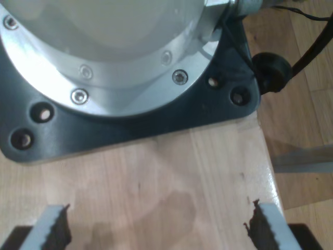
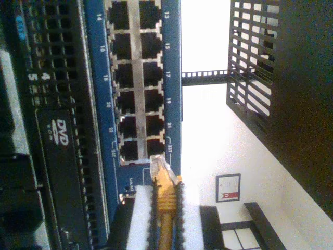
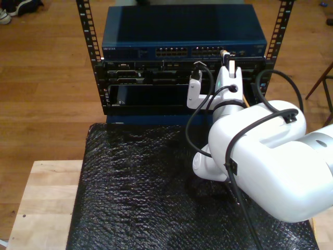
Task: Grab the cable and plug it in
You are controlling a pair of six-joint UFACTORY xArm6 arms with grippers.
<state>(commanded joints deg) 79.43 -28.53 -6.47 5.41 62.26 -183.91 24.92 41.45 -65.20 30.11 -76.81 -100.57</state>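
Observation:
The cable [image 2: 166, 208] is yellow-orange, and my second gripper [image 2: 165, 188] is shut on its boot. Its clear plug [image 2: 159, 167] points at the blue switch [image 2: 96, 78], just short of the end ports [image 2: 138, 148] near the labels 22 and 23. I cannot tell whether the plug touches the port frame. In the exterior view my second gripper [image 3: 227, 66] holds the cable tip [image 3: 225, 53] up against the switch [image 3: 182, 31] face, right of centre. My first gripper [image 1: 158, 224] is open over bare wood with nothing between its fingers.
A black arm base plate [image 1: 156, 120] bolts to the wooden table [image 1: 171, 177]. Under the switch, the black rack holds a unit with a DVD drive [image 2: 60, 135]. A black textured mat [image 3: 140, 182] covers the table before the rack. Black arm cables [image 3: 195, 120] loop beside the white arm.

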